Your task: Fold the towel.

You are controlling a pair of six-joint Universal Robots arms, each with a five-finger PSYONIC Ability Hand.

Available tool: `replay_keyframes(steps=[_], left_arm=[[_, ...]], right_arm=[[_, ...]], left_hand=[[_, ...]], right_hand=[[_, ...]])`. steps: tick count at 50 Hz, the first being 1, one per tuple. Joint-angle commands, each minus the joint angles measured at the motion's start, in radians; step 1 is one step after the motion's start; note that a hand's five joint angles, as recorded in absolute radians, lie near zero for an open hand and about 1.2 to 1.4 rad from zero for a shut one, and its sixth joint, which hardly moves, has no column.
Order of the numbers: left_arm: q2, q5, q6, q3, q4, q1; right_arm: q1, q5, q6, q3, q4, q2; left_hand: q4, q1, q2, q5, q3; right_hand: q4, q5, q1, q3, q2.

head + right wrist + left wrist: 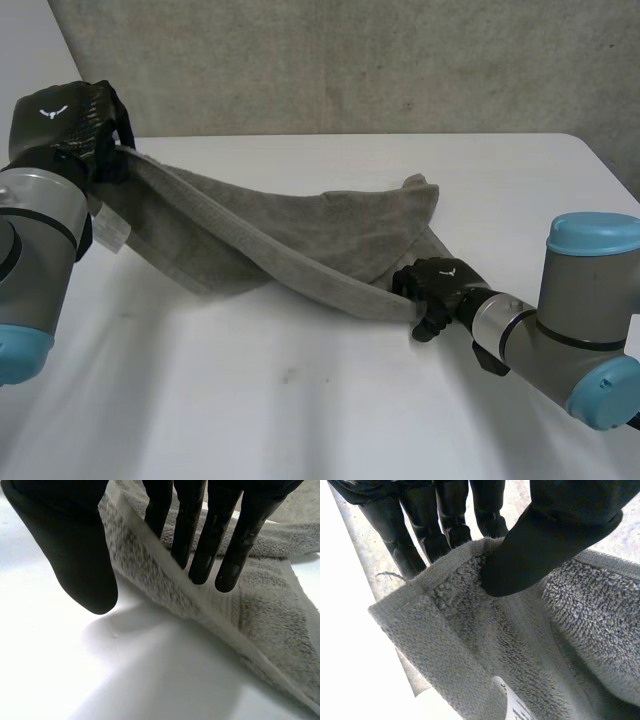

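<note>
A grey towel lies rumpled across the white table, stretched from the back left to the front right. My left hand holds its far left corner lifted off the table. In the left wrist view the thumb presses the towel's hem against the fingers. My right hand is low at the towel's near right edge. In the right wrist view its fingers hang straight over the hem, and the thumb stands apart above bare table, so nothing is pinched.
A white care label hangs from the lifted towel end below my left hand. Bare table spreads in front of the towel. A grey wall runs behind the table's back edge.
</note>
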Motion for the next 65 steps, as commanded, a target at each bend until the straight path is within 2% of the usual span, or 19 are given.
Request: replay_keyframes(steps=[1, 2, 3, 4, 5, 13, 22, 24, 27, 29, 33, 35, 40, 41, 42, 43, 48, 62, 65], left_arm=[[-0.009, 0.002, 0.002, 0.001, 0.000, 0.033], [-0.011, 0.001, 0.002, 0.001, 0.000, 0.034], [-0.011, 0.001, 0.002, -0.001, -0.001, 0.036], [-0.011, 0.001, 0.002, -0.001, -0.001, 0.036], [-0.011, 0.001, 0.000, -0.002, -0.001, 0.036], [-0.012, 0.001, 0.000, -0.008, -0.003, 0.031], [0.003, 0.030, 0.002, -0.028, -0.017, 0.021], [0.010, 0.036, 0.002, -0.031, -0.034, 0.019], [0.020, 0.036, 0.002, -0.036, -0.043, 0.019], [0.033, 0.036, 0.002, -0.044, -0.054, 0.019], [0.034, 0.039, 0.002, -0.062, -0.054, 0.021], [0.030, 0.042, 0.003, -0.077, -0.051, 0.022], [0.024, 0.052, 0.002, -0.084, -0.051, 0.038], [0.021, 0.055, 0.002, -0.082, -0.051, 0.041], [0.021, 0.055, 0.002, -0.082, -0.051, 0.041], [0.020, 0.056, 0.002, -0.082, -0.051, 0.044], [0.015, 0.058, 0.003, -0.081, -0.051, 0.073], [0.012, 0.075, 0.002, -0.087, -0.052, 0.082], [0.007, 0.075, 0.002, -0.088, -0.051, 0.082]], right_arm=[[-0.007, 0.000, -0.008, -0.008, -0.007, 0.006], [-0.010, 0.000, -0.011, -0.011, -0.015, 0.006], [-0.016, 0.001, -0.011, -0.011, -0.029, 0.005], [-0.016, 0.001, -0.011, -0.011, -0.029, 0.005], [-0.027, 0.009, -0.011, -0.011, -0.048, 0.003], [-0.075, 0.067, -0.005, -0.014, -0.104, -0.077], [-0.136, 0.047, 0.004, -0.069, -0.084, -0.296], [-0.150, 0.027, 0.006, -0.091, -0.075, -0.415], [-0.159, 0.017, 0.004, -0.105, -0.067, -0.465], [-0.164, -0.003, 0.003, -0.133, 0.009, -0.520], [-0.164, -0.045, -0.002, -0.152, 0.117, -0.474], [-0.155, -0.056, -0.018, -0.157, 0.174, -0.369], [-0.150, -0.049, -0.089, -0.158, 0.185, -0.234], [-0.154, -0.045, -0.121, -0.160, 0.184, -0.195], [-0.154, -0.045, -0.121, -0.160, 0.184, -0.195], [-0.164, -0.045, -0.147, -0.163, 0.184, -0.154], [-0.203, -0.048, -0.170, -0.184, 0.184, -0.040], [-0.208, -0.048, -0.173, -0.197, 0.186, -0.006], [-0.207, -0.057, -0.175, -0.187, 0.188, -0.017]], left_hand=[[0.179, 0.210, 0.179, 0.188, 0.180], [0.179, 0.210, 0.179, 0.188, 0.180], [0.179, 0.210, 0.179, 0.188, 0.180], [0.179, 0.210, 0.179, 0.188, 0.180], [0.179, 0.210, 0.179, 0.188, 0.180], [0.179, 0.210, 0.179, 0.188, 0.180], [0.179, 0.210, 0.179, 0.188, 0.180], [0.179, 0.210, 0.179, 0.188, 0.180], [0.179, 0.210, 0.179, 0.188, 0.180], [0.179, 0.210, 0.179, 0.188, 0.180], [0.179, 0.210, 0.179, 0.188, 0.180], [0.179, 0.210, 0.179, 0.188, 0.180], [0.179, 0.210, 0.179, 0.188, 0.180], [0.179, 0.210, 0.179, 0.188, 0.180], [0.179, 0.210, 0.179, 0.188, 0.180], [0.179, 0.210, 0.179, 0.188, 0.180], [0.179, 0.210, 0.179, 0.188, 0.180], [0.179, 0.210, 0.179, 0.188, 0.180], [0.179, 0.210, 0.179, 0.188, 0.180]], right_hand=[[0.189, 0.179, 0.106, 0.191, 0.171], [0.320, 0.310, 0.237, 0.321, 0.301], [0.586, 0.576, 0.503, 0.587, 0.567], [0.588, 0.579, 0.505, 0.590, 0.570], [0.736, 0.726, 0.653, 0.737, 0.717], [0.737, 0.727, 0.654, 0.739, 0.719], [0.737, 0.727, 0.654, 0.739, 0.719], [0.737, 0.727, 0.654, 0.739, 0.719], [0.737, 0.727, 0.654, 0.739, 0.719], [0.737, 0.727, 0.654, 0.739, 0.719], [0.737, 0.727, 0.654, 0.739, 0.719], [0.737, 0.727, 0.654, 0.739, 0.719], [0.737, 0.727, 0.654, 0.739, 0.719], [0.541, 0.531, 0.458, 0.542, 0.522], [0.539, 0.529, 0.456, 0.540, 0.520], [0.300, 0.290, 0.217, 0.302, 0.282], [0.189, 0.180, 0.107, 0.191, 0.171], [-0.245, -0.255, -0.328, -0.244, -0.264], [-0.251, -0.261, -0.334, -0.250, -0.270]])
